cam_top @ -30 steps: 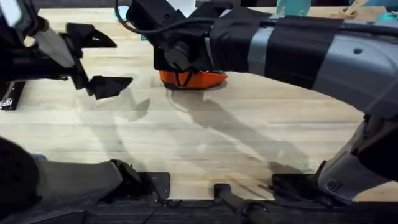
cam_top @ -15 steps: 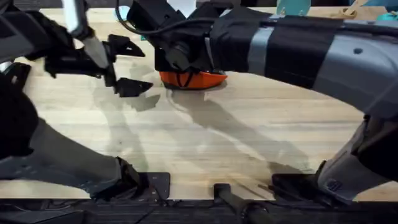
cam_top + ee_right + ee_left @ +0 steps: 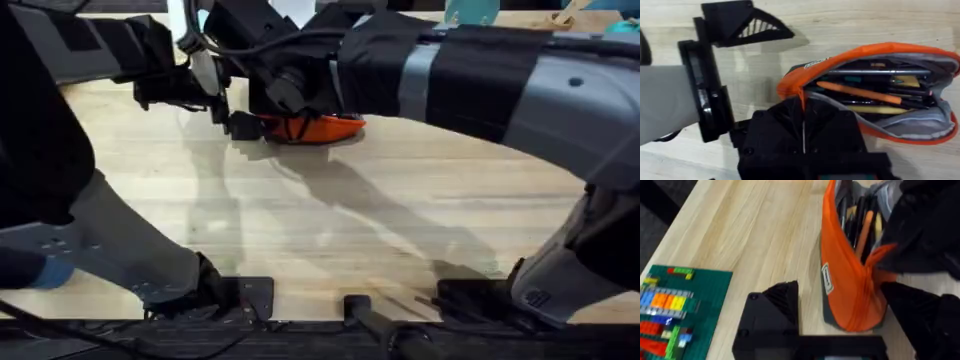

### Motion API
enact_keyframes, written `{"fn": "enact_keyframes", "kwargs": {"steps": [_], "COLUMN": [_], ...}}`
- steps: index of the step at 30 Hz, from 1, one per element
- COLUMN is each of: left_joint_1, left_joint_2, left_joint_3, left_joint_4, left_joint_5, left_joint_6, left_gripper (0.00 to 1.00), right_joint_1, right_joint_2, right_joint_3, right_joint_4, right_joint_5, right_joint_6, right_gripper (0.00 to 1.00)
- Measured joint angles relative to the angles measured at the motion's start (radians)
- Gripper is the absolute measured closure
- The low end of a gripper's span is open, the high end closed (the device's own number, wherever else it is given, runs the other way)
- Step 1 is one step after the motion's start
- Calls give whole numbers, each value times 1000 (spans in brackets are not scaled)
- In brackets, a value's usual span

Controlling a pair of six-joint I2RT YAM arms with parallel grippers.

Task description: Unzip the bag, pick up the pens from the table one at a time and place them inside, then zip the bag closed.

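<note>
The orange bag [image 3: 318, 127] lies on the table [image 3: 400, 210] at the back middle. Its zipper stands open, showing an orange pen [image 3: 860, 92] and dark pens [image 3: 880, 71] inside. My right gripper [image 3: 802, 107] is shut on the orange pull tab [image 3: 800, 96] at the bag's [image 3: 805, 70] near end. The right arm [image 3: 450, 70] reaches across from the right and hides most of the bag. My left gripper [image 3: 840, 297] is open, its fingers [image 3: 775, 305] on either side of that same end of the bag [image 3: 840, 280]. In the overhead view the left gripper [image 3: 222, 88] sits just left of the bag.
A green baseplate [image 3: 670, 305] with several coloured bricks lies on the table behind the bag. Close beyond it is the table's back edge [image 3: 675, 227]. Bare wood stretches across the middle and front of the table.
The left arm has swung right across the table with its gripper open and now straddles the bag's end. The right arm and the bag have not moved.
</note>
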Motion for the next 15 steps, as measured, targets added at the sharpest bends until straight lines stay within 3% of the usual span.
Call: {"fn": "enact_keyframes", "kwargs": {"steps": [4,10,11,15], "left_joint_1": [-26,-27,-27,-27], "left_joint_2": [0,0,0,0], "left_joint_3": [0,0,0,0], "left_joint_4": [14,13,12,-2], "left_joint_5": [0,0,0,-1], "left_joint_6": [-36,-60,-63,-70], "left_gripper": [84,225,275,669], "right_joint_1": [0,0,-1,-3], "right_joint_2": [0,0,0,0], "right_joint_3": [0,0,0,0], "right_joint_4": [0,0,0,1], "right_joint_5": [0,0,0,0], "right_joint_6": [0,0,0,0], "right_gripper": [972,971,971,971]}}
